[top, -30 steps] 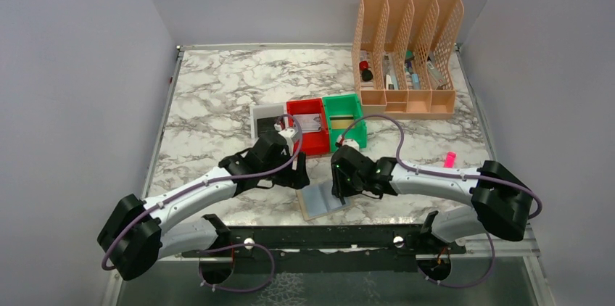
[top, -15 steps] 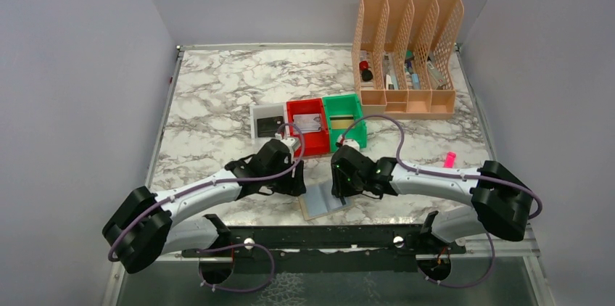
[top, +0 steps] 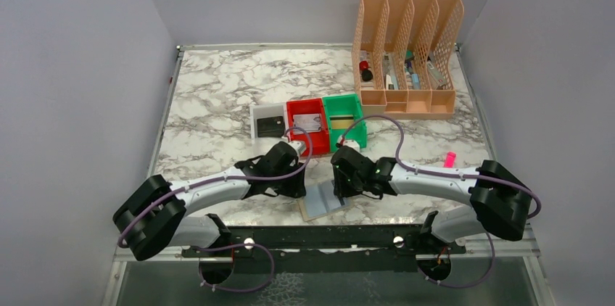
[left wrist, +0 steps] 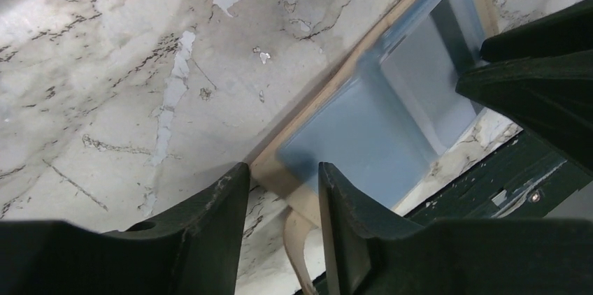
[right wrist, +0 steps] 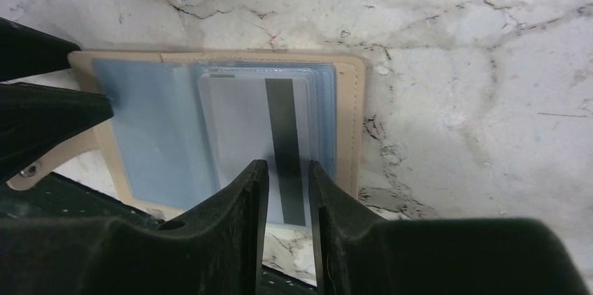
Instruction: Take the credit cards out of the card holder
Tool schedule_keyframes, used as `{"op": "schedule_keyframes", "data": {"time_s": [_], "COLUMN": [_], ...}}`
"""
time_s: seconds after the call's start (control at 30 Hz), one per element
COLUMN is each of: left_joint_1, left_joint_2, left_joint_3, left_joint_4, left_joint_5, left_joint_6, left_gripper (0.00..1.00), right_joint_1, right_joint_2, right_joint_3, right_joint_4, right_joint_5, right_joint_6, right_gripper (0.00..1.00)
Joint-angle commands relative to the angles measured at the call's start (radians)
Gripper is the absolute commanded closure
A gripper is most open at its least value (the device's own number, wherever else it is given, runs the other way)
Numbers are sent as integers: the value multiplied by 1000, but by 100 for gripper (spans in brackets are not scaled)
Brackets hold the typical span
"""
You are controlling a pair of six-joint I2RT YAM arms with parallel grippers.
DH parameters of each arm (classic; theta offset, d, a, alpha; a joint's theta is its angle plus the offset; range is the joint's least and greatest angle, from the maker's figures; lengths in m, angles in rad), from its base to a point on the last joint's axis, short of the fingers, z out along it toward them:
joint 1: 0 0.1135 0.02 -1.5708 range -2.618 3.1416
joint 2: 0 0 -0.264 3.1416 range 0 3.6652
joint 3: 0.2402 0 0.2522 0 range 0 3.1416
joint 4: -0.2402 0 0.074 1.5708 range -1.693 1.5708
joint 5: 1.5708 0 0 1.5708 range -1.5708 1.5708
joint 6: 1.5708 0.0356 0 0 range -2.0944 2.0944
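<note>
The marble table [top: 217,96] carries one orange file rack [top: 408,52] with four slots, far beyond both sets of fingers. There are two arms. Three trays sit beyond the fingertips: a white tray [top: 252,121], a red tray [top: 304,102] and a green tray [top: 341,98]. One small pink object [top: 450,158] lies well off to the right.

One card holder [right wrist: 150,134] lies open and flat directly under both sets of fingers, blue-grey pockets upward. The left gripper [left wrist: 283,190] straddles one tan corner of it with its fingers parted and nothing clamped that I can see. The right gripper [right wrist: 288,186] stands at the opposite end. Its fingers sit a narrow gap apart over the one visible credit card [right wrist: 241,127], silvery grey with a dark stripe. The card sits in a pocket just ahead of the fingertips, its near end running into the gap. Whether those fingers pinch the card or only rest on it, I cannot tell.

The step in hand looks like drawing this card out. Next, the left fingers should pin the corner firmly while the right ones pull the card straight back along the pocket, so the holder does not slide with it.
</note>
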Motion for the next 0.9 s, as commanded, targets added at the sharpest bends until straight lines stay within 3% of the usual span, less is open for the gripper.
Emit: {"op": "schedule_keyframes", "data": {"time_s": [0.0,0.27,0.57,0.73,0.87], "left_joint_1": [-11,-11,-11,-11,-11], "left_joint_2": [31,55,85,73,14], "left_joint_3": [21,45,89,147,175], "left_joint_4": [17,40,47,-23,-50], "left_joint_5": [-45,-67,-91,-188,-219], "left_joint_6": [-8,-5,24,44,41], "left_gripper": [58,72,76,67,49], "right_joint_1": [6,7,6,6,6], "right_joint_2": [22,-47,-43,-80,-140], "right_joint_3": [-23,-44,-52,-58,-65], "right_joint_4": [31,105,119,62,12], "right_joint_5": [-48,-127,-151,-63,27], "right_joint_6": [-5,-20,-3,26,29], "right_gripper": [70,77,77,75,69]}}
